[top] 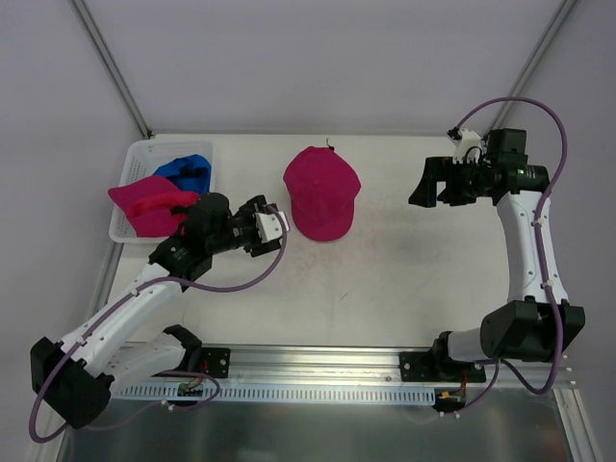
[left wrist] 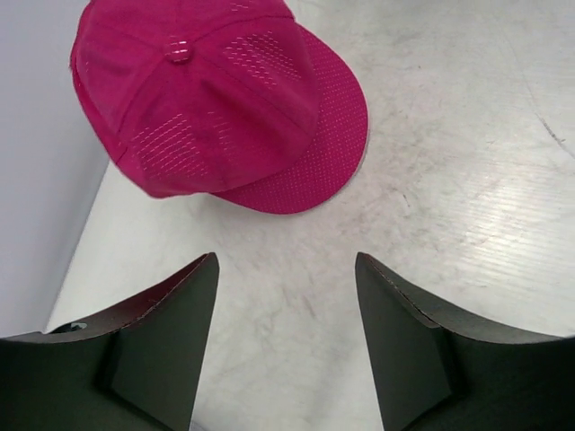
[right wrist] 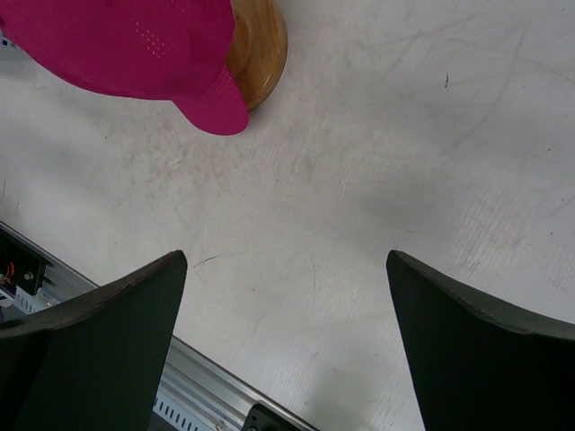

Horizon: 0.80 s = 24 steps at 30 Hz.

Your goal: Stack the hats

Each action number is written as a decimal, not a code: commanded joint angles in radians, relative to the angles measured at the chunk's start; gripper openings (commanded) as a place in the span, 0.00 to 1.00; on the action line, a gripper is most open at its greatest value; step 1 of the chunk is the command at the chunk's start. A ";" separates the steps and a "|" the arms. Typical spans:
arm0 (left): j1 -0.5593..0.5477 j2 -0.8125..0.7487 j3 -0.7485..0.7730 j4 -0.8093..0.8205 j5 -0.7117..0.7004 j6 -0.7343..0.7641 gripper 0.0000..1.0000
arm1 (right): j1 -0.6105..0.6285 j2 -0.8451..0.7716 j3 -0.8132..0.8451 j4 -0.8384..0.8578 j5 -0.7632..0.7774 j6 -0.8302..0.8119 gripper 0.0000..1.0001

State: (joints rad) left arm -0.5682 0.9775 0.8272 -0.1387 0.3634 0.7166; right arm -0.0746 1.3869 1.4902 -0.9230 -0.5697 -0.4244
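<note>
Pointing at a magenta-pink cap (top: pixel 322 197) near the middle of the table (top: pixel 414 279), the left gripper (left wrist: pixel 287 269) stands open in our view from its wrist. Both dark fingers (left wrist: pixel 171 314) are spread with only bare tabletop between them, and the cap's brim lies just ahead of their tips, not touching. We see the cap sitting crown up, its brim turned toward the near edge of the table. From the right wrist we can make out a round wooden disc (right wrist: pixel 262 45) showing from under that cap's edge. The right gripper (right wrist: pixel 287 260) is likewise wide open and holds nothing; in the overhead view it hangs well to the right of the cap, facing it. At the table's far left corner a white basket (top: pixel 138 159) holds two more hats. A blue cap (top: pixel 188 168) lies toward its far right side and a second pink cap (top: pixel 144 202) lies in front of it, the two touching, the pink one reaching the basket's near rim.
</note>
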 commanded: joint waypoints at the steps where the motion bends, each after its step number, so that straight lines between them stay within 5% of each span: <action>1: 0.022 -0.040 0.018 -0.082 -0.066 -0.143 0.63 | -0.010 -0.012 -0.016 0.026 -0.036 -0.001 1.00; 8: 0.400 0.090 0.257 -0.283 -0.058 -0.411 0.66 | -0.008 -0.012 -0.039 0.046 -0.050 0.004 0.99; 14: 0.704 0.249 0.447 -0.458 -0.012 -0.390 0.64 | -0.007 -0.002 -0.057 0.065 -0.065 0.013 1.00; 20: 0.991 0.535 0.796 -0.634 0.046 -0.482 0.63 | -0.007 0.003 -0.077 0.088 -0.082 0.032 1.00; 24: 1.111 0.590 0.828 -0.664 0.043 -0.587 0.62 | -0.008 0.001 -0.097 0.105 -0.082 0.039 1.00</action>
State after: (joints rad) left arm 0.4706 1.5818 1.6199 -0.6834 0.3702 0.2390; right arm -0.0750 1.3891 1.4036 -0.8532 -0.6205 -0.4034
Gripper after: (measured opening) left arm 0.625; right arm 0.991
